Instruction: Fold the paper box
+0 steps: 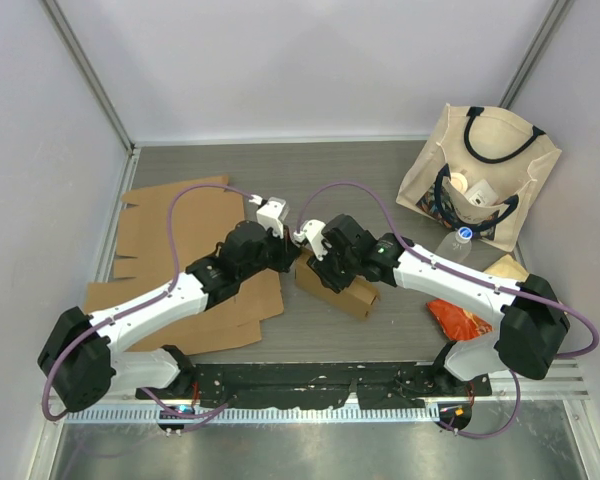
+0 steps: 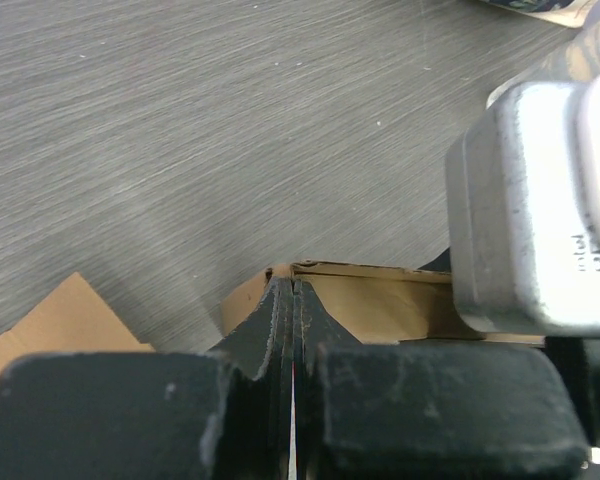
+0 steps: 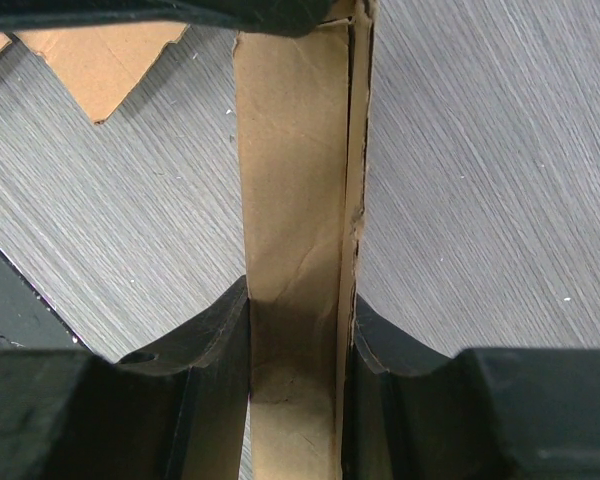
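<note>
The paper box [image 1: 348, 293], a small brown cardboard carton, lies at the middle of the table between both arms. My right gripper [image 1: 320, 270] is shut on it. In the right wrist view one finger presses on each side of the narrow box [image 3: 292, 150], and the gripper [image 3: 300, 300] straddles it. My left gripper [image 1: 294, 258] is shut, with its fingers pressed together and nothing seen between them. In the left wrist view its tips [image 2: 294, 287] touch the upper edge of the box [image 2: 380, 305] at a corner. The right arm's silver wrist camera [image 2: 530, 200] looms close on the right.
Flat cardboard sheets [image 1: 175, 235] lie under and left of the left arm. A cream tote bag [image 1: 480, 170] stands at the back right, with a clear bottle [image 1: 463, 238] in front of it. An orange packet [image 1: 458, 318] lies by the right arm's base. White walls enclose the table.
</note>
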Robot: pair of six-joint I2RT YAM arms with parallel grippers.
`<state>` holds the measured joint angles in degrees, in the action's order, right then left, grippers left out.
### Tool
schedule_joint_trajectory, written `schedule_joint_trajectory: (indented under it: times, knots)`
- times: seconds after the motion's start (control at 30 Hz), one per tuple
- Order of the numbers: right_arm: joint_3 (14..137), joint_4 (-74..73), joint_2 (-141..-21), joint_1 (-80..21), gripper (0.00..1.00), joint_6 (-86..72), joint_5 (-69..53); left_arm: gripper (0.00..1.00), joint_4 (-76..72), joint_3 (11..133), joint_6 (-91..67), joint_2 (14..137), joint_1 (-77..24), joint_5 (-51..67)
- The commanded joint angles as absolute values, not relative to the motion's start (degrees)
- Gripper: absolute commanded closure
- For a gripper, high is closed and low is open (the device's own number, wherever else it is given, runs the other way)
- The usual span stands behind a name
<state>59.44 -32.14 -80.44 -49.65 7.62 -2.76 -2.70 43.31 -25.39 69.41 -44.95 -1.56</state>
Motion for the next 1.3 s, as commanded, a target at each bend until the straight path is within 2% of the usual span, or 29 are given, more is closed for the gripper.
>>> schedule_joint_trajectory:
  times: [0.0, 0.13, 0.2, 0.27, 0.5, 0.63, 0.77, 0.9, 1.03, 1.13, 1.27]
  knots:
    - [58.8, -28.92, -79.1, -49.92, 0.68, 9.14, -3.34, 1.0, -0.53, 42.54, -20.49, 67.85, -45.18, -6.32]
    - [58.8, -28.65, -79.36, -49.92, 0.69, 9.14, -3.43, 1.0, -0.18, 42.89, -20.74, 68.2, -45.18, -6.07]
    - [58.8, -28.65, -79.45, -49.92, 0.68, 9.05, -3.52, 0.97, -0.44, 42.98, -21.09, 68.64, -45.18, -5.28]
    - [58.8, -28.74, -79.54, -49.92, 0.69, 9.05, -3.78, 1.0, -0.7, 43.07, -22.06, 69.08, -45.18, -3.35]
    - [58.97, -28.3, -79.63, -49.92, 0.69, 8.88, -3.78, 1.0, 1.84, 45.52, -27.5, 72.34, -45.18, -0.27]
    - [58.97, -28.21, -79.54, -49.92, 0.69, 8.88, -3.87, 1.0, -1.84, 43.33, -30.85, 70.76, -45.18, -0.35]
    - [58.97, -28.65, -79.28, -49.92, 0.69, 8.88, -3.08, 1.0, 2.18, 42.98, -28.04, 70.4, -45.18, -3.77]
    - [59.24, -28.3, -78.75, -49.92, 0.58, 6.77, -1.93, 1.0, 2.64, 41.93, -26.46, 69.61, -45.18, -4.92]
    - [59.24, -27.86, -76.73, -49.92, 0.41, 0.45, -0.26, 1.0, 3.08, 41.31, -26.02, 69.52, -45.18, -5.54]
    - [60.2, -30.75, -74.36, -49.92, 0.33, -6.22, 5.0, 1.0, 3.43, 41.13, -25.49, 69.17, -45.18, -5.71]
    - [61.61, -36.47, -69.62, -49.92, 0.32, -14.4, 6.42, 1.0, 4.04, 41.13, -25.31, 68.55, -45.18, -5.98]
